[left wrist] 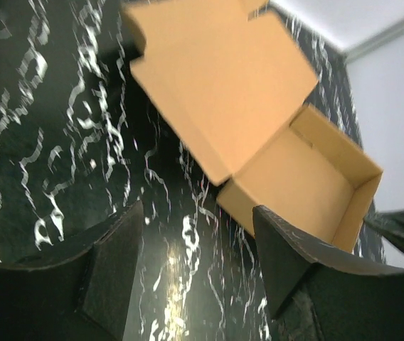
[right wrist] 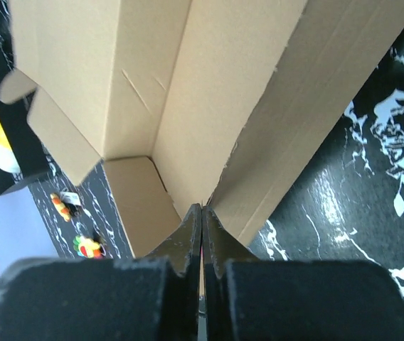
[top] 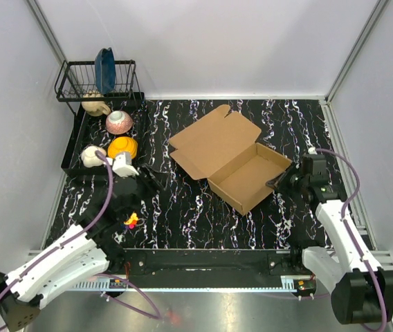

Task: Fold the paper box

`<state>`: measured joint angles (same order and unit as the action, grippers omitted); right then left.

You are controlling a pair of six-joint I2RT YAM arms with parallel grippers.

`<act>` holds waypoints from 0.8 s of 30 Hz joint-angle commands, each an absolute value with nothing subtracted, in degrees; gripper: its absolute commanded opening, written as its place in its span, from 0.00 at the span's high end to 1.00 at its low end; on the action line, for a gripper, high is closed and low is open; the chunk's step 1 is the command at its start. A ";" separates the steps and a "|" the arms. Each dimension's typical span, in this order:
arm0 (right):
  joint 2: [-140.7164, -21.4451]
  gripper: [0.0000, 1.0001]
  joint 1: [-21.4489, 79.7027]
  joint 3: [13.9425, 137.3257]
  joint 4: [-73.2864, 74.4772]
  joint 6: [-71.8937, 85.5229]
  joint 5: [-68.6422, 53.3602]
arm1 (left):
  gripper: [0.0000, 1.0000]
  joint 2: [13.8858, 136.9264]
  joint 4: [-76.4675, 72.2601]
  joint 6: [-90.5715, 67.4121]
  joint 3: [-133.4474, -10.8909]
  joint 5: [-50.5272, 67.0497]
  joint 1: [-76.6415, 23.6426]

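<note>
- Bright, even light from above; shadows faint.
- Left wrist view: plain brown corrugated cardboard box (left wrist: 223, 92) motion-blurred; glare on glossy black white-veined tabletop (left wrist: 170, 266).
- Right wrist view sharp.

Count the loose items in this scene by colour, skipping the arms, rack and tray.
Brown: 1, the paper box
Blue: 1, the blue item
Pink and white: 1, the pink bowl
Orange: 1, the orange bowl
Cream: 2, the far cream piece and the near cream piece
Multicoloured: 2, the orange toy and the yellow-green toy
Total: 8

One paper box (top: 232, 158) — two grippers (top: 159, 181) (top: 281, 181)
</note>
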<state>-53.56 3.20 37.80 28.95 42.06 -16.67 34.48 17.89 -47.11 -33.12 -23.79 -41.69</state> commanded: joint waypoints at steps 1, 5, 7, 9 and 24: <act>-50.28 0.96 3.43 33.15 30.15 42.80 -19.51 | 0.35 39.18 10.12 -50.88 -30.77 -22.49 -47.45; -47.55 0.86 4.22 29.01 30.06 42.98 -20.12 | 0.35 44.72 8.00 -52.03 -30.32 -26.10 -54.57; -47.46 0.85 4.48 26.81 29.01 43.42 -20.83 | 0.35 47.88 7.04 -52.56 -30.58 -26.10 -55.19; -47.20 0.84 5.36 25.15 27.78 43.68 -21.09 | 0.34 49.30 6.94 -52.73 -30.85 -26.28 -55.63; -59.05 0.78 24.25 15.91 -4.02 61.25 -14.95 | 0.32 46.50 13.53 -52.12 -31.64 -34.01 -55.63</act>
<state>-54.11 20.45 16.03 11.29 55.22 -18.52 48.95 11.90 -51.53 -30.28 -29.45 -55.42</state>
